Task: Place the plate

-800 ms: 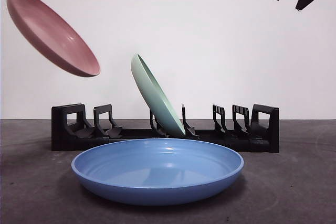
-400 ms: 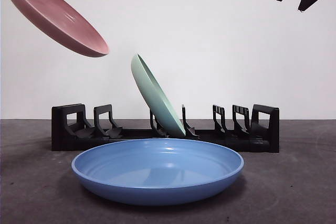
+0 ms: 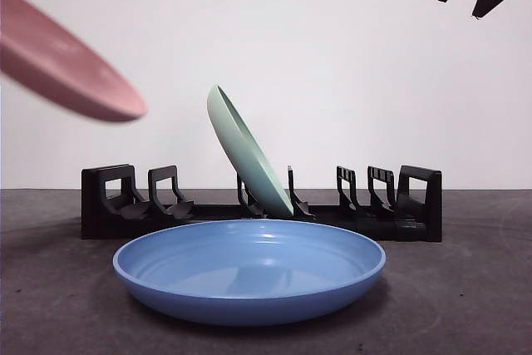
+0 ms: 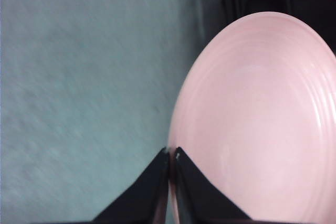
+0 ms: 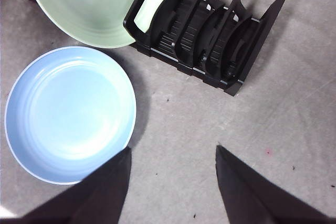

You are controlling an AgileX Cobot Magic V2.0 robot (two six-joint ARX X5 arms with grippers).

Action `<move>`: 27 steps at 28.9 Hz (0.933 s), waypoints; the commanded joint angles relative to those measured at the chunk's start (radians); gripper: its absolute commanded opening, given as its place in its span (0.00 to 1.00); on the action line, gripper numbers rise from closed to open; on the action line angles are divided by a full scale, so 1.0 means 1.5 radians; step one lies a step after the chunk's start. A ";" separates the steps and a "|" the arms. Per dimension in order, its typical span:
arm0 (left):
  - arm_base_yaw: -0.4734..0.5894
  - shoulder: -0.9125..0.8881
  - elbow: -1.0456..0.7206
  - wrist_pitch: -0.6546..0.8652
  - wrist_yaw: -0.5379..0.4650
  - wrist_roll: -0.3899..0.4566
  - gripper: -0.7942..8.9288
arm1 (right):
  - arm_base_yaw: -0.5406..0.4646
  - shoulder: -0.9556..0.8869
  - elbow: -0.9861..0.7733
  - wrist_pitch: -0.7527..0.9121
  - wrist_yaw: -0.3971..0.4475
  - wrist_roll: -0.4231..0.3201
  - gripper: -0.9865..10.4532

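Left fingers [image 4: 170,156] pinch the pink plate's [image 4: 257,119] rim, tilted high to the left and in front of the black rack [image 3: 262,205]; right fingers [image 5: 173,158] hang spread apart. No readable writing.

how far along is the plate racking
Partly done. The green plate already leans in a middle slot of the black rack. In hand: the left hand is shut on the rim of the pink plate, held in the air to the left and in front of the rack. Left: setting down the pink plate; the blue plate lies flat on the table, with the right hand open above.
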 commanded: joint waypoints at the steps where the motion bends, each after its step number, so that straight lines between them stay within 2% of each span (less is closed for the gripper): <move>1: -0.002 -0.028 -0.049 0.000 0.051 -0.015 0.09 | 0.003 0.006 0.008 0.001 -0.003 -0.009 0.30; 5: -0.003 -0.086 -0.136 0.077 0.159 -0.018 0.09 | 0.003 0.006 0.008 0.001 -0.003 -0.009 0.30; 11: -0.003 -0.140 -0.248 0.154 0.264 -0.023 0.09 | 0.003 0.006 0.008 0.001 -0.003 -0.008 0.30; 21: -0.005 -0.166 -0.435 0.323 0.395 -0.054 0.09 | 0.003 0.006 0.008 0.001 -0.003 -0.008 0.30; 27: -0.013 -0.165 -0.516 0.444 0.410 -0.085 0.09 | 0.003 0.006 0.008 0.001 -0.002 -0.008 0.30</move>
